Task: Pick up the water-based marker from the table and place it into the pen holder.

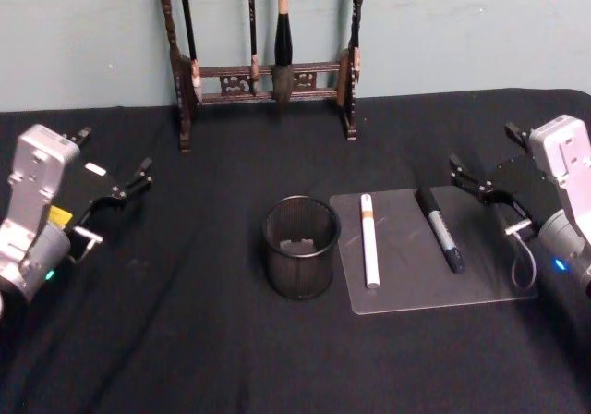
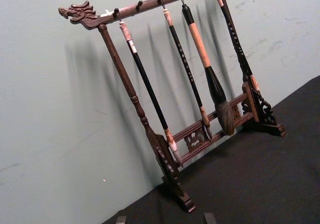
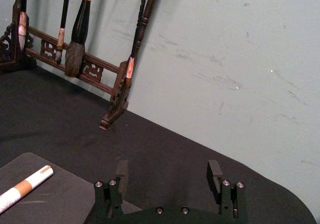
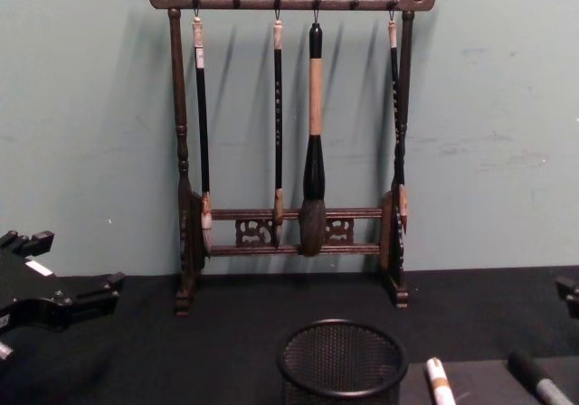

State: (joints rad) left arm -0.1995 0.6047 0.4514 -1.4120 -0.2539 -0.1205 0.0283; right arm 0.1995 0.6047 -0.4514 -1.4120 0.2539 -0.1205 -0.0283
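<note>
Right gripper (image 3: 167, 171): its two fingers stand wide apart and hold nothing. It hangs over the right side of the table (image 1: 185, 340), just beside the mat.
Left gripper (image 1: 115, 152): also spread and empty, parked far off on the left side.
Your target: the white marker (image 1: 369, 240) with the brown band looks like the water-based one (this is my guess, since I can't read a label). It lies flat on the left part of the see-through mat (image 1: 416, 289), pointing away from you.
Its neighbour: a black marker (image 1: 440, 229) lies on the same mat, nearer your right gripper and a bit slanted. The two pens do not touch.
Pen holder (image 1: 300, 248): it stands upright just left of the mat, close beside the white marker.
How it will feel: I think the marker is light and stiff. It is round and smooth, so it may roll or slide on the mat.
Where to grab: pinch across the middle of the white part, with one finger on each long side.
Writing: there is pale print on the black marker, but it is too small to read.
Behind: a wooden brush rack (image 1: 268, 77) stands at the wall, well apart from your work.
</note>
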